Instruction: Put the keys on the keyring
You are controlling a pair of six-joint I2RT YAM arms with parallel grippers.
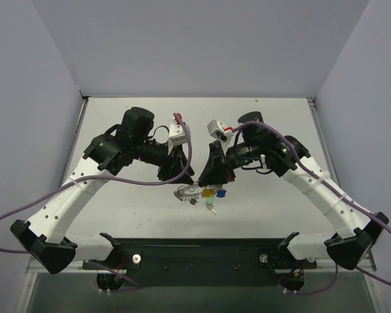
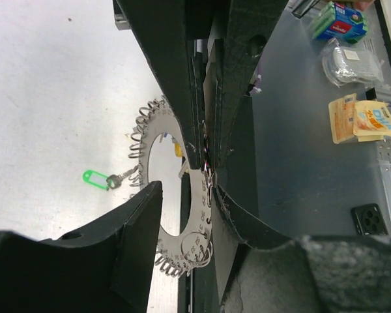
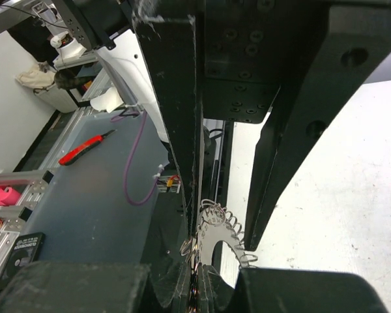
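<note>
Now the keyring (image 2: 194,225) sits between the parted jaws of our left gripper (image 1: 174,171), with our right gripper (image 1: 212,173) clamped on its rim.

You cannot read any words here. The bright packs (image 2: 367,119) have print, but it is too blurry.

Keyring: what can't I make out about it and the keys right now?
- Top view: keyring and keys are too small to tell which keys are threaded.
- Left wrist: the right gripper, shut on the keyring, hides part of its rim; only the green key shows clearly.
- Right wrist: gripper fingers and the bottom edge hide most of the keyring; no keys visible.
</note>
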